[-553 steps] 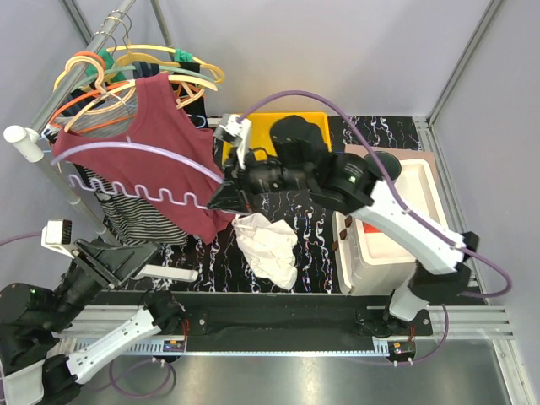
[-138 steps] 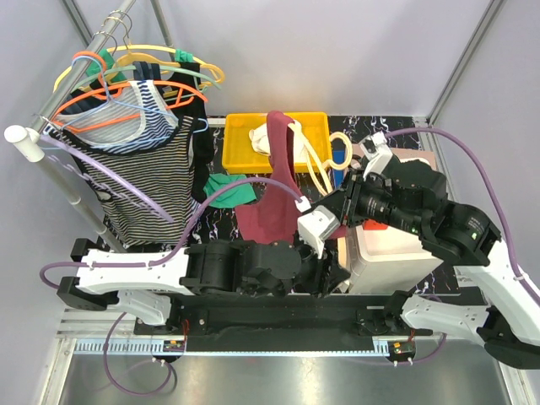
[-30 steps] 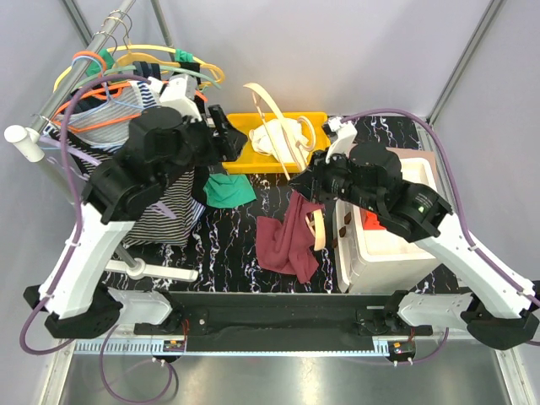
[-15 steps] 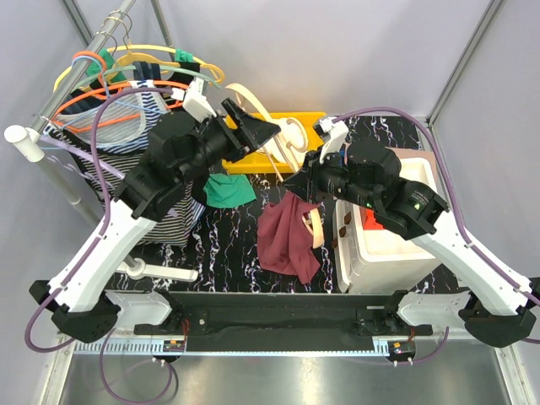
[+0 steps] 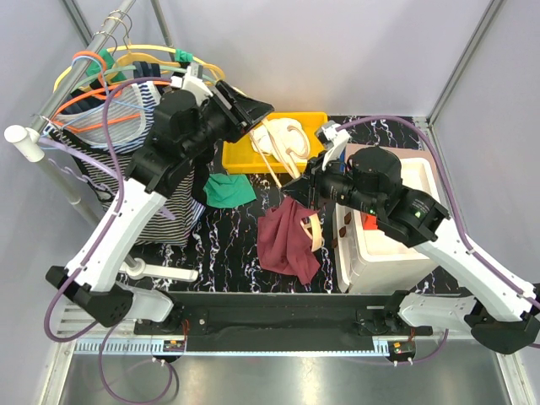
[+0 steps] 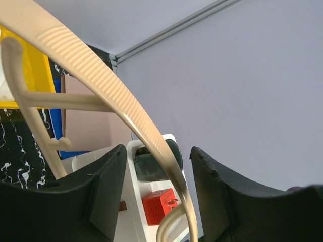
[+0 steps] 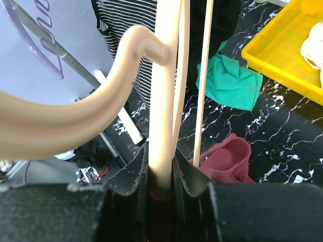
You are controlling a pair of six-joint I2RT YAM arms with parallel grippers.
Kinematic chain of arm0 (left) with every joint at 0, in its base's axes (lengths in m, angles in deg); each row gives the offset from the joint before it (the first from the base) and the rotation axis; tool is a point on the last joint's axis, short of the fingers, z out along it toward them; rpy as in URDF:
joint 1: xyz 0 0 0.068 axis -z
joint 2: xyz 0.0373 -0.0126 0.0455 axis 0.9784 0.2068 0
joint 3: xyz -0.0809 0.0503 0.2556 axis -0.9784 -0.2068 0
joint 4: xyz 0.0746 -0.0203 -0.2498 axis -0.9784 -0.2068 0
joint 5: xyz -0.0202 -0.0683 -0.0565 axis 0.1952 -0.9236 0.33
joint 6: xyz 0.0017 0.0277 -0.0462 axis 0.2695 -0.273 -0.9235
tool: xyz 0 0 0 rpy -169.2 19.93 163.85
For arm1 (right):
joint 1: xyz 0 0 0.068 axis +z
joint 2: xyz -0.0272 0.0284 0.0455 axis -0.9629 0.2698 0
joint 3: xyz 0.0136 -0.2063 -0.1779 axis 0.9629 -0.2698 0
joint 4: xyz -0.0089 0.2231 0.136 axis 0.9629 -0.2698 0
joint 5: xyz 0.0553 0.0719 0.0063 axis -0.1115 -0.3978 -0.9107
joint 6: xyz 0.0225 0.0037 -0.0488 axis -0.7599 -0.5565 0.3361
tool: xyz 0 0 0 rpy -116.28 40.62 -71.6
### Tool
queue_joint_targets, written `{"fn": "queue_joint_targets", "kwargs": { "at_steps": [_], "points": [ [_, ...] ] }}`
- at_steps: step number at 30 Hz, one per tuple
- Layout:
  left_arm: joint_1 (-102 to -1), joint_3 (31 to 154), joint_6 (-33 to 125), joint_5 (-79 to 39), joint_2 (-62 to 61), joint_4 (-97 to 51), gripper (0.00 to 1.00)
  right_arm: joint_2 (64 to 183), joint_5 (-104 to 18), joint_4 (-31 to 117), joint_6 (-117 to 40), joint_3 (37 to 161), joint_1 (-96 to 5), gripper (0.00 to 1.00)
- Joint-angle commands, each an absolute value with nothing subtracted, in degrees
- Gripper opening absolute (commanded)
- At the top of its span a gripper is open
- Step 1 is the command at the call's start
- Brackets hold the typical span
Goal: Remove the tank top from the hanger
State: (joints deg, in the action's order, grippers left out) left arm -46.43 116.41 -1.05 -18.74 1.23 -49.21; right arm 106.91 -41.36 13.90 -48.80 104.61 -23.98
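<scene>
The maroon tank top (image 5: 287, 245) hangs bunched from the lower end of a cream plastic hanger (image 5: 274, 160) and rests on the black marbled table. My right gripper (image 5: 297, 191) is shut on the hanger's lower part. In the right wrist view (image 7: 161, 161) the cream hanger bar (image 7: 164, 101) is clamped between the fingers, with the tank top (image 7: 227, 161) below. My left gripper (image 5: 256, 110) is open at the hanger's upper end. In the left wrist view (image 6: 157, 169) the ribbed hanger arm (image 6: 101, 80) passes between the spread fingers.
A yellow bin (image 5: 240, 158) with white items stands at the back. A green cloth (image 5: 228, 190) lies by it. A white box (image 5: 388, 245) stands at the right. The clothes rack (image 5: 51, 101) with a striped shirt (image 5: 126, 169) fills the left.
My left gripper has swung right from the rack to the hanger's upper end, which now lies between its fingers. The right gripper still holds the hanger with the tank top.
</scene>
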Motion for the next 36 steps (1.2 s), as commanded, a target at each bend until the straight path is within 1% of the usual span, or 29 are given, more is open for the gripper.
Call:
{"fn": "queue_joint_targets", "kwargs": {
  "at_steps": [1,2,3,4,6,7,8,10,11,13,14,16,17,18,19,20,23,25,26,29,33,36],
  "points": [
    [-47.0,120.4,-0.7,-22.9,2.9,-45.8,0.54,105.7,-42.9,20.3,-47.2,104.1,-23.7,0.0],
    [-47.2,120.8,-0.6,-22.9,2.9,-45.8,0.53,106.0,-43.4,20.5,-46.9,104.0,-23.6,0.0],
    [-47.3,121.1,0.0,-22.8,3.2,-45.8,0.47,106.4,-43.6,20.5,-46.0,104.0,-23.6,0.0],
    [-47.3,121.5,0.5,-22.7,3.4,-45.8,0.43,106.7,-43.6,20.5,-45.7,104.0,-23.7,0.0],
    [-47.2,122.0,1.5,-22.9,4.0,-45.9,0.31,107.2,-41.4,20.4,-45.4,104.0,-23.6,0.0],
    [-47.2,122.9,1.9,-22.9,4.2,-45.9,0.18,107.4,-40.7,20.5,-45.3,104.0,-23.7,0.01],
    [-47.2,123.3,2.7,-22.9,4.3,-46.1,0.12,107.5,-39.4,20.3,-45.2,104.1,-23.7,0.02],
    [-47.3,124.8,3.4,-22.3,5.1,-46.1,0.02,108.0,-37.8,19.1,-45.2,104.3,-23.6,0.06],
    [-47.2,125.5,4.2,-22.1,5.3,-46.1,0.0,108.4,-35.9,18.4,-45.1,104.5,-23.7,0.17],
    [-47.3,127.7,5.0,-21.0,6.2,-46.0,0.0,109.3,-33.4,15.9,-45.2,104.8,-23.7,0.29],
    [-47.3,128.6,6.0,-20.8,6.5,-45.8,0.0,109.5,-31.0,15.0,-45.2,105.2,-23.7,0.39],
    [-47.3,131.2,7.0,-20.5,7.6,-45.5,0.0,110.2,-29.2,13.0,-45.3,105.5,-23.7,0.49],
    [-47.3,132.0,8.3,-20.4,7.9,-45.0,0.0,110.1,-28.1,12.4,-45.5,105.9,-23.7,0.58],
    [-47.2,132.7,9.0,-20.2,8.1,-44.8,0.0,109.8,-27.7,12.0,-45.6,106.0,-23.6,0.69],
    [-47.2,133.9,9.5,-19.9,8.6,-44.8,0.0,109.4,-27.5,11.0,-45.6,106.0,-23.7,0.78],
    [-47.2,134.2,10.2,-19.2,8.6,-44.8,0.0,109.0,-27.6,10.7,-46.0,105.7,-23.6,0.84],
    [-47.2,134.5,8.3,-17.9,8.3,-44.8,0.0,105.6,-27.8,10.4,-46.4,104.2,-23.7,0.96],
    [-47.2,134.2,5.0,-17.3,8.0,-44.8,0.0,104.3,-29.7,10.8,-45.7,103.2,-23.7,1.0],
    [-47.3,134.0,3.2,-16.4,7.6,-45.1,0.0,103.2,-30.7,11.2,-45.0,102.2,-23.7,1.0],
    [-47.2,131.3,-5.3,-14.1,6.0,-45.0,0.0,101.3,-34.1,13.3,-43.5,100.3,-23.5,1.0],
    [-47.2,129.4,-14.6,-13.9,4.4,-44.6,0.0,98.9,-36.7,15.4,-43.9,98.5,-23.8,0.99],
    [-47.2,125.8,-21.0,-12.9,1.6,-42.0,0.0,97.5,-37.0,16.7,-44.8,96.2,-23.6,0.98]
  ]
}}
